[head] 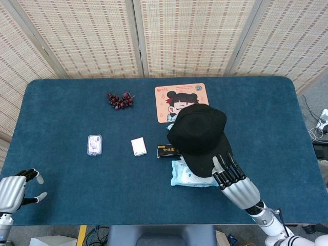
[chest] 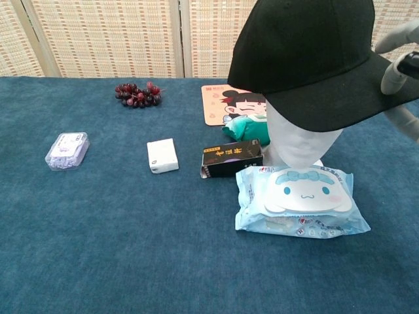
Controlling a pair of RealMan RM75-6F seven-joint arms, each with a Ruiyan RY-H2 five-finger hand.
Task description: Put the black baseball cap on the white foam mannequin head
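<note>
Black baseball cap [chest: 308, 55] sitting over the crown of the white foam mannequin head [chest: 302, 140], brim reaching toward 4 o'clock in the chest view and shading the face down to the eyes. Lower face and neck showing below the brim; base hidden behind the wipes pack [chest: 300, 201]. From the head view, only the cap [head: 201, 136] visible, mannequin wholly covered beneath it.

Right hand [head: 230, 177] at the brim edge, at 5 o'clock from the cap, fingers pinching the brim tip; in the chest view the same hand [chest: 400, 59] at the frame's right edge, fingers clasped around the brim. Holding the cap, not yet let go.

Left hand [head: 14, 188] far off at 8 o'clock, near the table corner, fingers apart, holding nothing.

Progress, as a judgement: placement largely done, cap resting on the head but looking tilted and low at the front. Left to do: settle it square, release the brim, withdraw without dragging it off. Foam head probably light, so a snagged finger could tip it.
</note>
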